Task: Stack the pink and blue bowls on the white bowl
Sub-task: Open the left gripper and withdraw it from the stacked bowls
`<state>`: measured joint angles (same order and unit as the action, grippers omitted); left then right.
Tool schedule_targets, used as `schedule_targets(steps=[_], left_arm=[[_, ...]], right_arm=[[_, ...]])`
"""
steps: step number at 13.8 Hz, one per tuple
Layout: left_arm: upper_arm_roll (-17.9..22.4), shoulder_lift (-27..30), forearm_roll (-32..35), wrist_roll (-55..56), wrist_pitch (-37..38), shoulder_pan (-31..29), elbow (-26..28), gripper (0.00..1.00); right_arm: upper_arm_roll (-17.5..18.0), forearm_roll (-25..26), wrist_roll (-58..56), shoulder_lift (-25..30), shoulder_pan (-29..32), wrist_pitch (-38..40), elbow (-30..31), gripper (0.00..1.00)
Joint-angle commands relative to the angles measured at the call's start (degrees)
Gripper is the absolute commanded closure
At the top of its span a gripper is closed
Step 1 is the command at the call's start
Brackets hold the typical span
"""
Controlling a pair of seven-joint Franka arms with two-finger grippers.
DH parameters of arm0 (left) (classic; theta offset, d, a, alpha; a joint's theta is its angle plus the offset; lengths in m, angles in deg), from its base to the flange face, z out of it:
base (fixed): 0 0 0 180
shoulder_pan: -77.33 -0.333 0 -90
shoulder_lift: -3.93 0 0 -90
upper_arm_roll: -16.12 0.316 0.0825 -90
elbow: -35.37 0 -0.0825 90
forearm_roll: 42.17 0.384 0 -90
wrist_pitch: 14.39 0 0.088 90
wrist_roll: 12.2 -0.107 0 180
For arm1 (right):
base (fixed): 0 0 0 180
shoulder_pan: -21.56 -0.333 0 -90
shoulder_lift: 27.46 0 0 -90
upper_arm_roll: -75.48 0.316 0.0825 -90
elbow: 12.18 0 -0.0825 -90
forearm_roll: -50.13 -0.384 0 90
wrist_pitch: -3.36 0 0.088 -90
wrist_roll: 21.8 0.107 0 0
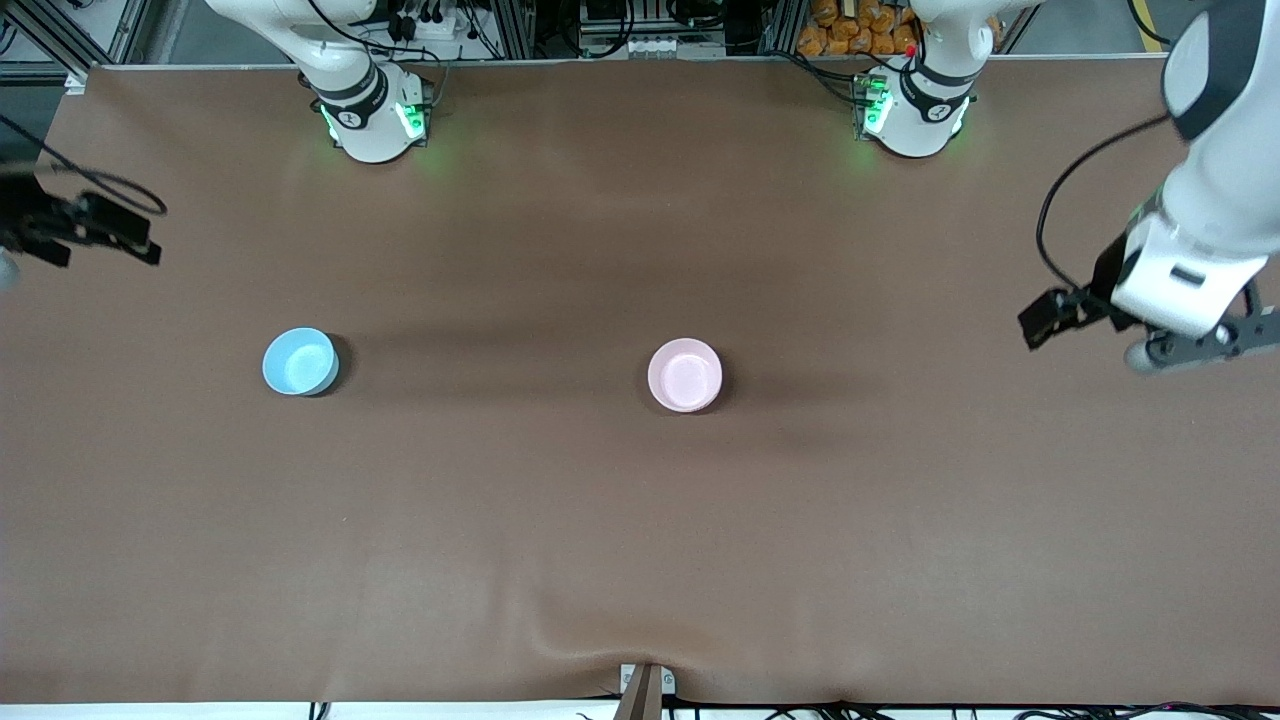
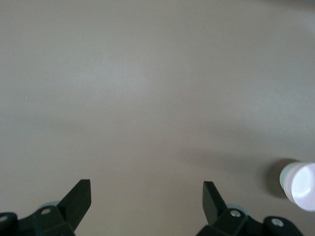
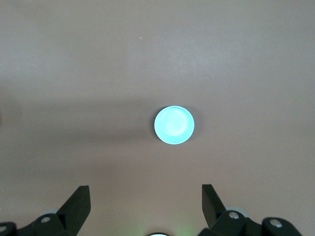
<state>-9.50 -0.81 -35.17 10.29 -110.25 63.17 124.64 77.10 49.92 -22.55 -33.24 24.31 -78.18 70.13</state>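
The light blue bowl stands upright on the brown table toward the right arm's end. It also shows in the right wrist view. The pale pink bowl stands upright near the table's middle and shows at the edge of the left wrist view. No white bowl shows on its own, and I cannot tell whether one sits under the pink bowl. My left gripper is open and empty, high over the left arm's end. My right gripper is open and empty, high over the right arm's end.
The brown table cloth has a small wrinkle at its edge nearest the front camera. Both robot bases stand at the table's edge farthest from that camera. Cables hang from both arms.
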Motion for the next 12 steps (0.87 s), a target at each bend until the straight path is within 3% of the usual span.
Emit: schedule_targets(steps=[1, 3, 5, 6, 9, 12], left_arm=[[1.96, 3.49, -4.61, -3.66, 1.90, -0.97, 1.52, 0.00], [7.83, 4.03, -5.07, -7.61, 3.73, 3.32, 1.70, 0.00], [18.36, 4.82, -6.38, -9.73, 4.36, 11.91, 1.61, 0.00], [21.37, 5.35, -7.34, -11.13, 4.71, 13.70, 1.70, 0.00], [21.76, 5.62, -9.81, -11.50, 5.24, 13.19, 1.61, 0.00], [21.76, 5.61, -9.81, -11.67, 5.33, 13.19, 1.79, 0.00]], right_arm=[[0.66, 1.88, -0.38, -3.61, 2.17, -0.02, -1.28, 0.00], [0.66, 1.89, -0.21, -5.20, 2.53, -0.19, 0.64, 0.00], [0.75, 1.54, -0.30, -4.94, 4.10, -5.87, 7.12, 0.00], [0.75, 1.45, -0.30, -4.59, 4.55, -7.82, 9.68, 0.00], [0.75, 0.66, -5.89, -4.68, 8.85, -15.19, 17.41, 0.00], [0.67, 0.66, -7.76, -4.59, 10.52, -28.88, 29.09, 0.00]])
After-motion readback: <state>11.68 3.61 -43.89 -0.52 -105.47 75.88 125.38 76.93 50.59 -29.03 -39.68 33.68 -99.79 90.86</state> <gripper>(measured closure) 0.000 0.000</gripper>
